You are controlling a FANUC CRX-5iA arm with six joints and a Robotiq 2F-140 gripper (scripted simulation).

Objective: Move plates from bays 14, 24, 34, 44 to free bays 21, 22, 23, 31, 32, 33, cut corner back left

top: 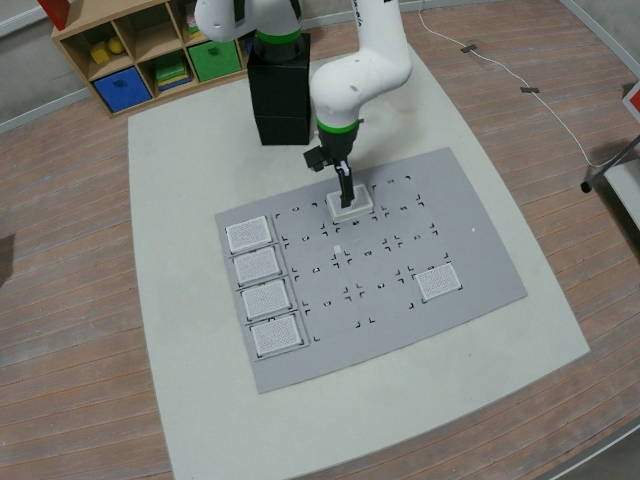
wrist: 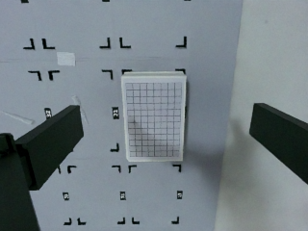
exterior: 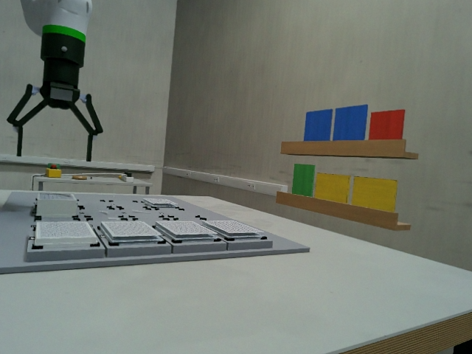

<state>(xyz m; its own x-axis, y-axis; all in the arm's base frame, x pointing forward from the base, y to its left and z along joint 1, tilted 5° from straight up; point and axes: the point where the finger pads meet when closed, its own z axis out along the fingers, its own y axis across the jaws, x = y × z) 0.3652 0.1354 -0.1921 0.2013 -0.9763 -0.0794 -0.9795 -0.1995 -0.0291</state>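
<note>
Hand (top: pixel 346 205) (exterior: pixel 54 157) (wrist: pixel 166 119) wide open, empty, above DW block (top: pixel 361 204) (exterior: pixel 57 209) (wrist: pixel 154 120), approx. 12 o'clock. Task's plate 14 (top: pixel 248 233) (exterior: pixel 64 231), plate 24 (top: pixel 256 266) (exterior: pixel 129 230), plate 34 (top: pixel 266 299) (exterior: pixel 187 228), plate 44 (top: pixel 275 334) (exterior: pixel 232 227): 8–9 o'clock, prob. light, stiff; grip long sides low, spare seals. Cut corners perhaps back-left, too small to confirm.

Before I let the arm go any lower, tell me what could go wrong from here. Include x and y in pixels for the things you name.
The open gripper (top: pixel 347 204) (exterior: pixel 54 158) (wrist: pixel 166 119) hovers over the deep-well block (top: pixel 356 213) (exterior: pixel 57 207) (wrist: pixel 154 120), which isn't on the move list; closing down there could take the wrong item.

The block stands taller than its neighbours' corner pieces, so a low sideways sweep might clip it.

Column 4's plates (top: pixel 266 300) (exterior: pixel 130 230) sit on raised floors; descending too far could jam the fingers.
</note>
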